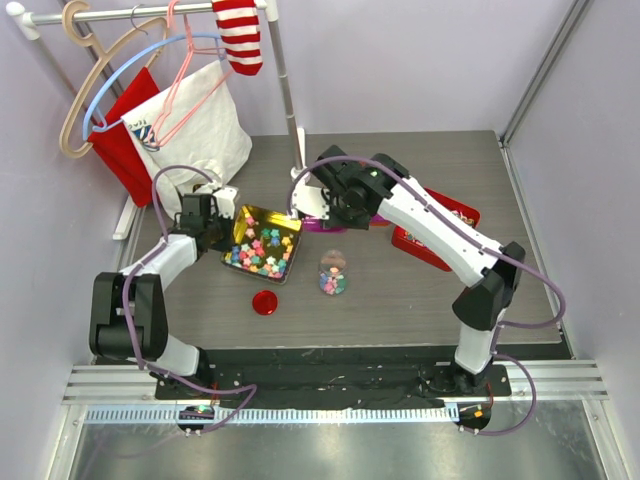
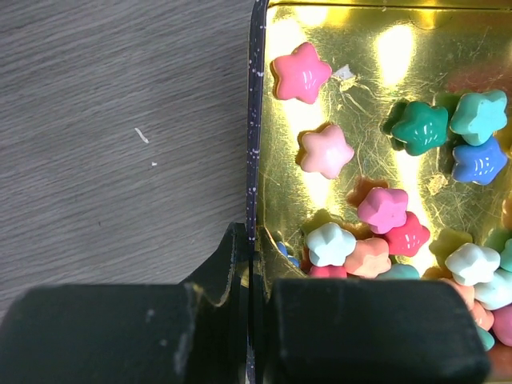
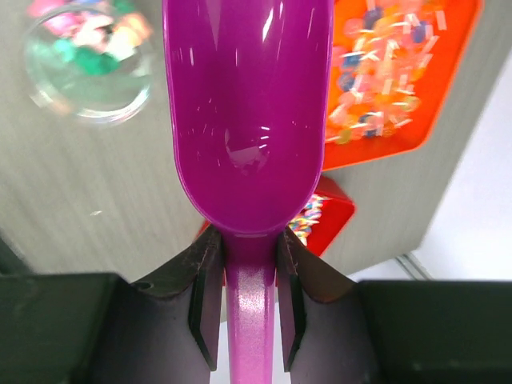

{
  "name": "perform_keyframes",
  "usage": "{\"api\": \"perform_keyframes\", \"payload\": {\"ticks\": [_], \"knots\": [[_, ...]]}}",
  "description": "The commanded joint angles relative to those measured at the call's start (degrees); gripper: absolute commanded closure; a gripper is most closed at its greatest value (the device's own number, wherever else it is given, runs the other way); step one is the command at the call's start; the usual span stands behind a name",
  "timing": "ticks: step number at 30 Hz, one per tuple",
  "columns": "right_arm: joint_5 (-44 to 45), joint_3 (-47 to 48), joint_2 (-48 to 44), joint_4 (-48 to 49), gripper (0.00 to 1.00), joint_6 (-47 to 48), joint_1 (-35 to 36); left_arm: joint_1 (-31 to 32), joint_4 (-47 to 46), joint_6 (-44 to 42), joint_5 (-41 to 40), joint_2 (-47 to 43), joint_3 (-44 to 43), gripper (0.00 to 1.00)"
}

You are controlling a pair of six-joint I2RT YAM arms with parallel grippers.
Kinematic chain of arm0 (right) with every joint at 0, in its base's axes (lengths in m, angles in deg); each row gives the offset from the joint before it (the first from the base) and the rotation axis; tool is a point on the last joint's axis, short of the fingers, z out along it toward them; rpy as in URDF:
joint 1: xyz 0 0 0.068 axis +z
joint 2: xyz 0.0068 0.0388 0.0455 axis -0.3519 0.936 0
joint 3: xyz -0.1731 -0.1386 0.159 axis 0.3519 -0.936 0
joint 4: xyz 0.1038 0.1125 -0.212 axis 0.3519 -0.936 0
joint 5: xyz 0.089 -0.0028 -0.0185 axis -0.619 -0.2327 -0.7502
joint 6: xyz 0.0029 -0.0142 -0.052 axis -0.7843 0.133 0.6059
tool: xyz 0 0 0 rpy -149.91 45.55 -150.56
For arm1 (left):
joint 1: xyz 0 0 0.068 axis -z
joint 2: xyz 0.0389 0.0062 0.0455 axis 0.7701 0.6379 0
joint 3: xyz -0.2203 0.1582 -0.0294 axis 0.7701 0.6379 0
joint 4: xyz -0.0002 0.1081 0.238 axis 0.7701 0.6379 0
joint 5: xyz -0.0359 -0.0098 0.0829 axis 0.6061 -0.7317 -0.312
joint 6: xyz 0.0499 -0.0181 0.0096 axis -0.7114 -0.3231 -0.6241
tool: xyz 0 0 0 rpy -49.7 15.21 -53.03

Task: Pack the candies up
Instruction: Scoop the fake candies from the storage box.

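My left gripper (image 2: 252, 272) is pinched shut on the rim of the gold tin (image 2: 254, 120) left of the jar (image 1: 333, 272); if that thin wall slips, the pastel star candies (image 2: 384, 210) in it could spill. A few sit in the jar. My right gripper (image 3: 248, 280) clamps the handle of an empty purple scoop (image 3: 248, 104) behind the jar, and a careless swing could topple it.

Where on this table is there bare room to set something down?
Bare grey tabletop lies along the near side, between the round red lid, the clear jar and the arms' bases, and back right behind the red tin. The middle is crowded: the gold tin of star candies, pinched by the left gripper, and the right gripper holding a purple scoop.
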Motion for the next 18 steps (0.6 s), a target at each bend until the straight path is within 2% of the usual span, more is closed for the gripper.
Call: {"api": "perform_keyframes", "payload": {"ticks": [1,5,10,18], "knots": [[8.00,3.51,2.27,7.64,0.99,0.06,0.96,-0.30,-4.08,0.37,2.73,-4.19,-0.77,1.00],[10.55,4.57,4.64,10.45,0.99,0.50,0.88,-0.30,-3.65,0.20,3.96,-3.85,-0.85,1.00],[17.49,0.09,5.17,16.34,0.99,1.02,-0.44,-1.26,-4.17,1.33,5.10,-4.46,-0.94,1.00],[18.82,-5.98,5.79,19.25,0.99,1.11,-3.08,-6.19,-6.19,4.15,15.54,-7.79,0.37,1.00]]}}
